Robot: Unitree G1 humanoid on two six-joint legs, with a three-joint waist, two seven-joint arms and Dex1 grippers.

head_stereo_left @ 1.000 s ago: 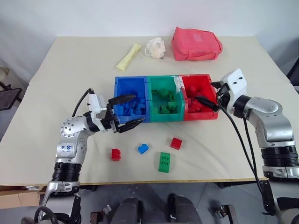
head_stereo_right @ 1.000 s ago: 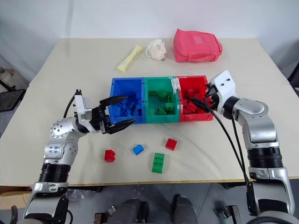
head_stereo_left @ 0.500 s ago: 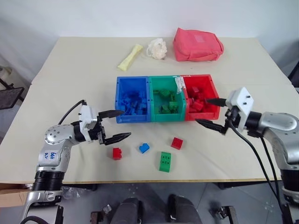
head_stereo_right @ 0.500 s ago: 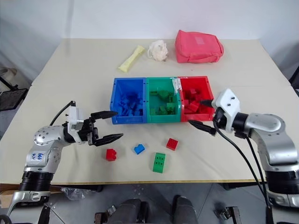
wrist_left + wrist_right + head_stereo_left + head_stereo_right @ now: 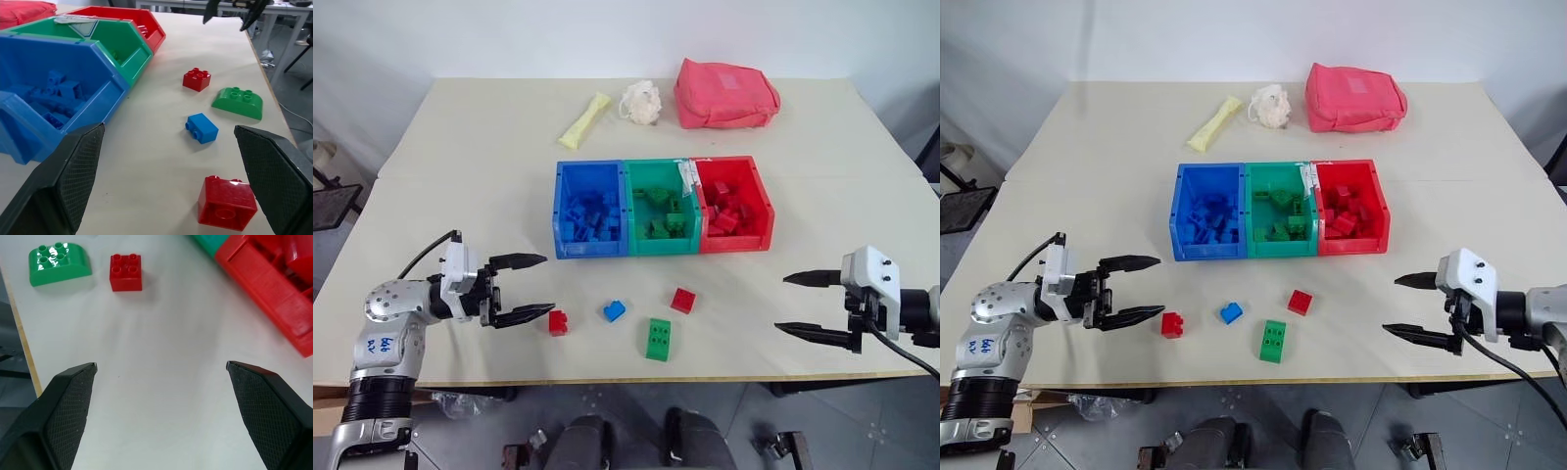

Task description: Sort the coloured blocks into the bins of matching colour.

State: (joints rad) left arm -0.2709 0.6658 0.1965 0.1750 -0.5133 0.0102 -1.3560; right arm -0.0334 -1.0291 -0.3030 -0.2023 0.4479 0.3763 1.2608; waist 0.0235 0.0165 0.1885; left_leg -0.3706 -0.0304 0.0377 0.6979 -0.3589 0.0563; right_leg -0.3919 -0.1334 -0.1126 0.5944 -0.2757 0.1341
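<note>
On the surface (image 5: 460, 147) near the front edge: two red blocks (image 5: 557, 322) (image 5: 683, 300), a blue block (image 5: 614, 311), a green block (image 5: 658, 339), all loose in front of the bins (image 5: 661, 207). Left pincer (image 5: 532, 286) and right pincer (image 5: 793, 304) both spread apart, empty, flanking the blocks.

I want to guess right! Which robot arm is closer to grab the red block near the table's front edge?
Probably the left. Its open tool sits right beside that red block, pointing toward it. The right tool is open too, but farther off, across the table.
</note>
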